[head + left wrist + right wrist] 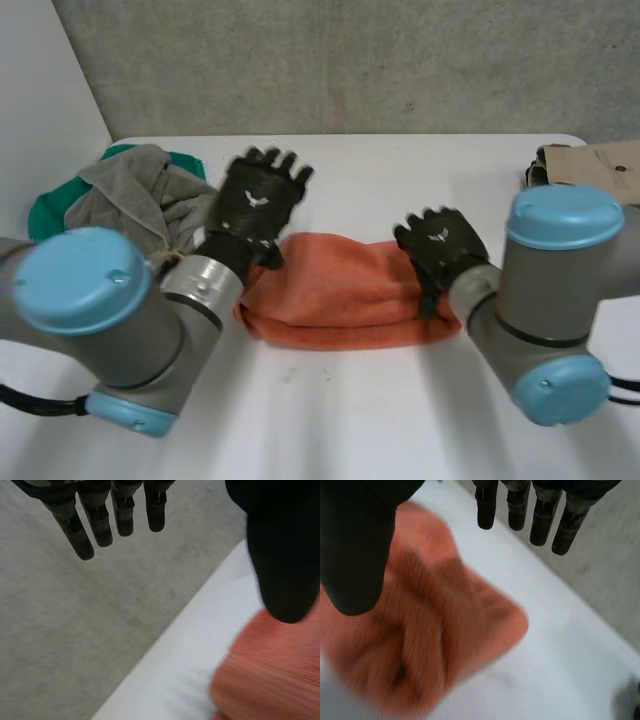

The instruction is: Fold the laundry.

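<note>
Hovering straight-fingered: left hand, right hand, above one orange towel.

Robot laboratory or test cell. A plain white rectangular table stands before a bare grey concrete wall. The left robot arm and right robot arm, grey-jointed with light-blue caps, reach over the table's near edge. On the table lie sample laundry items: a folded orange terry towel at its centre, a heap of grey and green cloths at its far left corner, and a beige garment at its far right corner.
</note>
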`<action>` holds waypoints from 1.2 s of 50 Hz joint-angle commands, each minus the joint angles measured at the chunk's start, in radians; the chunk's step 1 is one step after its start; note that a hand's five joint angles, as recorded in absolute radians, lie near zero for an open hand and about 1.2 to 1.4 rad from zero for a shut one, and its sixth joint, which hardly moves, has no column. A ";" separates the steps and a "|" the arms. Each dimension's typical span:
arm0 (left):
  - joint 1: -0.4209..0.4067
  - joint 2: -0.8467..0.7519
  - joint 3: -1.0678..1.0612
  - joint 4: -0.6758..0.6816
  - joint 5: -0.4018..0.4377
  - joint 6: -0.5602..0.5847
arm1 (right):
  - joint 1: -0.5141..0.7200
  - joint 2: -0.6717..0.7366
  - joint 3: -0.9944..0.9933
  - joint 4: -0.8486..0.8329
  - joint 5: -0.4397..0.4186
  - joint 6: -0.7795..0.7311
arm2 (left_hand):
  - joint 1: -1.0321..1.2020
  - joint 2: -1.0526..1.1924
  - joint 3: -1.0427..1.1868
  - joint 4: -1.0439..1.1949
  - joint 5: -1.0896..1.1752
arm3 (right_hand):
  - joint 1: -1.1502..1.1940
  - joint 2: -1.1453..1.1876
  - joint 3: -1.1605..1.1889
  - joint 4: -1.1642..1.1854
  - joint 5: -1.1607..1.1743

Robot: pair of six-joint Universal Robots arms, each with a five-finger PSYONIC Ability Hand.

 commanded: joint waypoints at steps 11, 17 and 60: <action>0.037 -0.186 0.053 -0.214 -0.057 0.182 | -0.098 -0.037 0.199 -0.100 -0.079 0.006 | 0.444 0.449 0.452 0.454 0.445 | 0.092 0.067 0.072 0.059 0.051; 0.046 -0.190 0.053 -0.205 -0.064 0.188 | -0.097 -0.037 0.206 -0.111 -0.079 0.040 | 0.497 0.502 0.505 0.507 0.498 | 0.186 0.161 0.166 0.152 0.145; -0.038 0.046 -0.108 -0.211 -0.255 0.176 | -0.105 -0.029 0.263 -0.254 -0.085 0.207 | 0.186 0.192 0.194 0.197 0.187 | 1.198 1.173 1.178 1.164 1.157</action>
